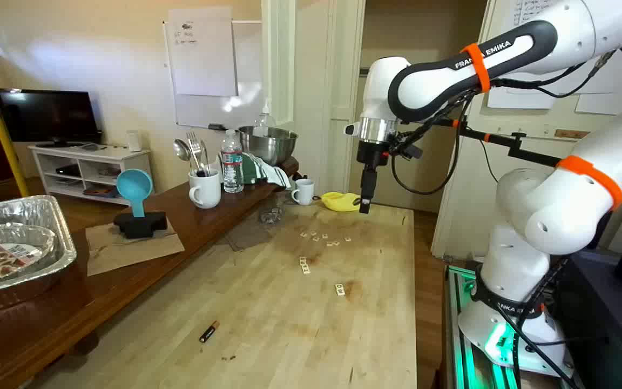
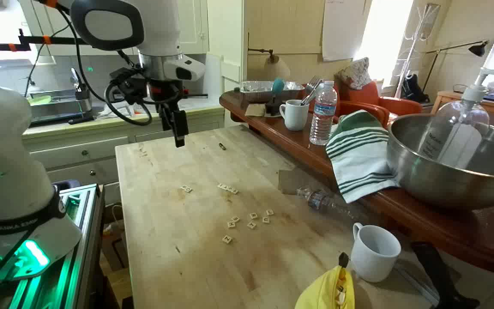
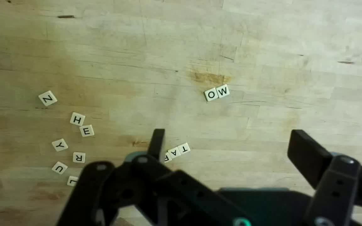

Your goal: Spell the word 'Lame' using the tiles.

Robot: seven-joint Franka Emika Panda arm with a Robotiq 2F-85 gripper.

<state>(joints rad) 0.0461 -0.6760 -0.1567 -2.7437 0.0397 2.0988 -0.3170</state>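
From my station I have the pincer [image 3: 229, 142] hanging above the table [image 2: 165, 257], released, its fingers [image 3: 156, 142] spread wide and well apart from the tiles [image 3: 87, 131], which lie flat below. In the wrist view, the touching O and W tiles [image 3: 217, 93] show in line with the gap between those fingers, a little beyond their ends. A slanting row of tiles [image 3: 174, 153], with T, A and a partly covered letter visible, appears just beside one finger, on the gap side; that finger hides the rest from me. Past its outer side I see the loose tiles [image 3: 79, 157] scattered, H, E, Y, R, U and L among them, the L partly covered.
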